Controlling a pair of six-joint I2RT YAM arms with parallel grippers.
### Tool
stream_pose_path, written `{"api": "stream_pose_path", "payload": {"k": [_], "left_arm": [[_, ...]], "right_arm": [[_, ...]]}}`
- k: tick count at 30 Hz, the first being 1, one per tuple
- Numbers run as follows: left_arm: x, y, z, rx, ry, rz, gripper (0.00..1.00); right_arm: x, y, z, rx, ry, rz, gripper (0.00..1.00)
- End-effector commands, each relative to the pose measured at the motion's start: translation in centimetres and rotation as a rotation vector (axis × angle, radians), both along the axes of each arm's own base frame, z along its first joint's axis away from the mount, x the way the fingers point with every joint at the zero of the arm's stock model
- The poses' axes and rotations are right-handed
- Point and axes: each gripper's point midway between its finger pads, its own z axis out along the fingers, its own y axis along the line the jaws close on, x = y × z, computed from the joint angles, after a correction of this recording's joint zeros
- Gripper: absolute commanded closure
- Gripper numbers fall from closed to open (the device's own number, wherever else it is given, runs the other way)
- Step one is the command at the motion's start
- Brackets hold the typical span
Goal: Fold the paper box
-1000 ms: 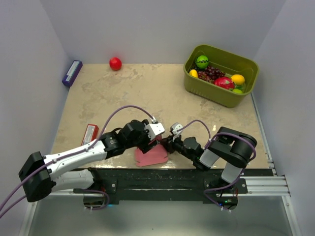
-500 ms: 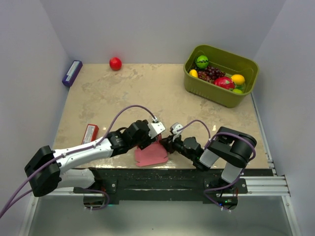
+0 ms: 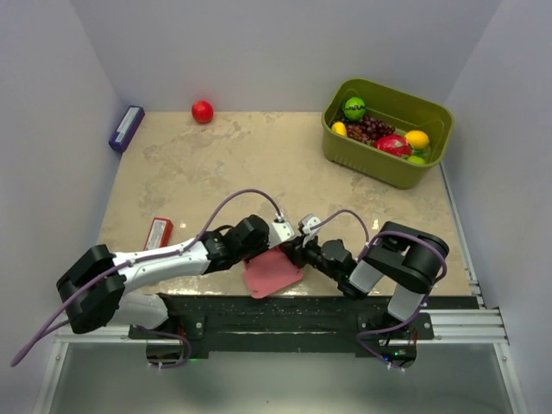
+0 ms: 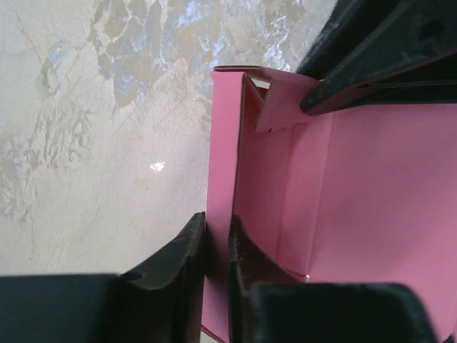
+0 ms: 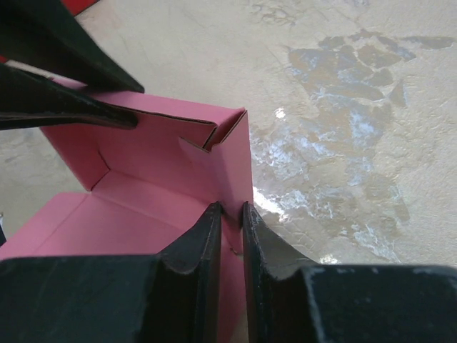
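Just right of the red packet point(image 3: 157, 233), the paper box point(image 3: 274, 272) is light, thin and easily crushed, so my left gripper point(image 4: 218, 239) and right gripper point(image 5: 230, 218) each clamp gently on one upright wall near its crease.

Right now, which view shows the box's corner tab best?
Right wrist: the tab shows whole at the corner. Left wrist: a finger partly hides it. Top: the box is only a pink patch.
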Motion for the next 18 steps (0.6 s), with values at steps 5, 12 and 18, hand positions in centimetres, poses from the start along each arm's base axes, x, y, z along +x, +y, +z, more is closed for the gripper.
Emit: {"api": "stream_pose_path", "payload": {"k": [5, 12, 18], "left_arm": [[-1.7, -1.6, -0.2, 0.044, -0.055, -0.08, 0.96], [-3.1, -1.8, -1.8, 0.134, -0.078, -0.133, 0.98], [-3.8, -1.6, -3.5, 0.218, -0.063, -0.151, 0.99]], "right_arm": [[1.3, 1.4, 11.2, 0.375, -0.254, -0.017, 1.0], [1.5, 1.4, 11.0, 0.389, -0.236, -0.033, 1.0], [2.0, 1.8, 10.5, 0.38, -0.232, -0.038, 0.92]]}}
